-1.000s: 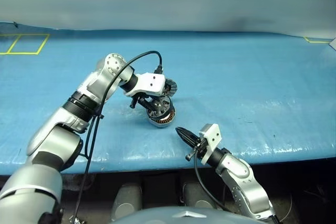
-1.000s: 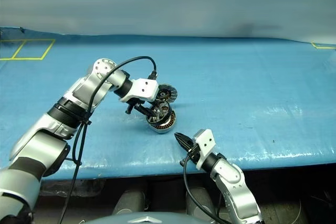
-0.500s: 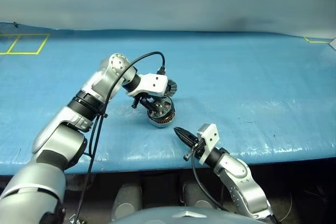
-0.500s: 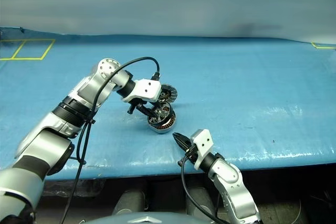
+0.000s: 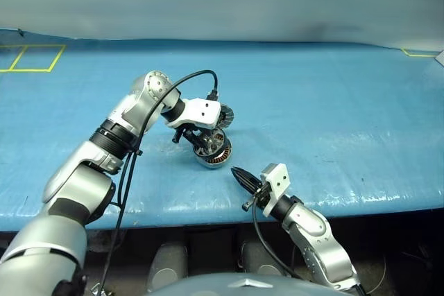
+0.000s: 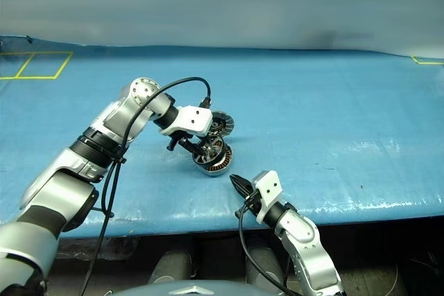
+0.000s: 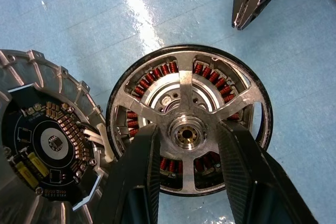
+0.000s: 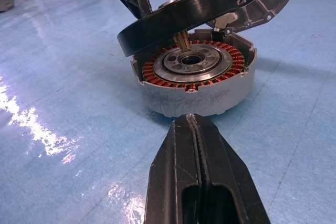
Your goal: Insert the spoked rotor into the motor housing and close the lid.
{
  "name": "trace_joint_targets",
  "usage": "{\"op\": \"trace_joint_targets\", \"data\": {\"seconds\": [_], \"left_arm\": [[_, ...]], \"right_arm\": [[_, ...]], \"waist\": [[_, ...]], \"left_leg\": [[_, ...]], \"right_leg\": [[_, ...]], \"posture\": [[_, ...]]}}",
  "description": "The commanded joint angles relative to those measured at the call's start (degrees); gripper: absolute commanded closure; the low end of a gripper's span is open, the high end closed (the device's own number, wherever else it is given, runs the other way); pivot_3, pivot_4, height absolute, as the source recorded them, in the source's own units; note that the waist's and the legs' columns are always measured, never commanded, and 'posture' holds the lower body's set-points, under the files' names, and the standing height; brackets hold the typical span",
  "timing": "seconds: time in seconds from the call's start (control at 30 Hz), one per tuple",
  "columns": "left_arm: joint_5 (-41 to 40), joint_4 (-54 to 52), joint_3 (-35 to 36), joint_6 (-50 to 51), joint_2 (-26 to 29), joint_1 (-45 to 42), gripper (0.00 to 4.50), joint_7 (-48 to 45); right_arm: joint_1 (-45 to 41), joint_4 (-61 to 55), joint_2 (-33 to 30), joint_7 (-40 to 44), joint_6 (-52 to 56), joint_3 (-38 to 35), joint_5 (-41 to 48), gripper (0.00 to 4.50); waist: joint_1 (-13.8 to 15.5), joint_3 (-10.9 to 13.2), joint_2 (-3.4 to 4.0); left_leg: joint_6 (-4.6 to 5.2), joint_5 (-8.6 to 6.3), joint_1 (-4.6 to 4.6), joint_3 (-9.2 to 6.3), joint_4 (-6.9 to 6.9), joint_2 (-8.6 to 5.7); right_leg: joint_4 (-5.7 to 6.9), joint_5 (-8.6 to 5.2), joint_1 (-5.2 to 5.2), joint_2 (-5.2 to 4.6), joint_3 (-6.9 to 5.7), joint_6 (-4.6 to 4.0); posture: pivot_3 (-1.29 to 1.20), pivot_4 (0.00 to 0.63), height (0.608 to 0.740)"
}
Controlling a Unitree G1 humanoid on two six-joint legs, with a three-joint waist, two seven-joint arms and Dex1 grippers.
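Observation:
My left gripper [image 5: 206,145] is shut on the spoked rotor [image 7: 187,80], its fingers [image 7: 143,161] on either side of the silver hub. The rotor [image 8: 173,22], with its black ring, hangs tilted over the motor housing [image 8: 210,95]; its shaft dips toward the silver centre inside the copper windings. The lid [image 7: 47,140] stands open on its hinge at the far side of the housing [image 5: 214,157], showing its ribbed inner face. My right gripper [image 5: 236,172] is shut and empty, lying level on the near side of the housing and pointing at it, a short way off.
The housing sits on a blue table cover [image 5: 333,102] close to the front edge [image 5: 208,206]. Yellow tape squares [image 5: 31,58] mark the far left corner. A black cable [image 5: 180,77] loops over my left wrist.

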Motion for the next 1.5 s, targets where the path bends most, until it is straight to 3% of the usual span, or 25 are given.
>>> {"op": "trace_joint_targets", "data": {"seconds": [0.03, 1.5], "left_arm": [[0.4, -0.3, 0.5, -0.5, 0.0, -0.1, 3.16, 0.0], [4.6, 4.6, -1.2, -3.2, -3.1, -3.1, 3.16, -2.0]], "right_arm": [[0.1, -0.7, 0.3, -0.4, -0.2, -0.1, 0.1, 4.50], [1.4, -1.2, 0.5, -3.7, 0.0, -0.5, -0.3, 4.50]], "waist": [[0.0, 0.0, 0.00], [0.0, 0.0, 0.00]], "left_leg": [[0.00, 0.00, 0.00, 0.00, 0.00, 0.00], [0.00, 0.00, 0.01, 0.02, 0.00, 0.00]], "right_leg": [[0.00, 0.00, 0.00, 0.00, 0.00, 0.00], [0.00, 0.00, 0.02, 0.00, 0.02, 0.00]], "posture": [[0.00, 0.150, 0.740], [0.00, 0.150, 0.740]]}}
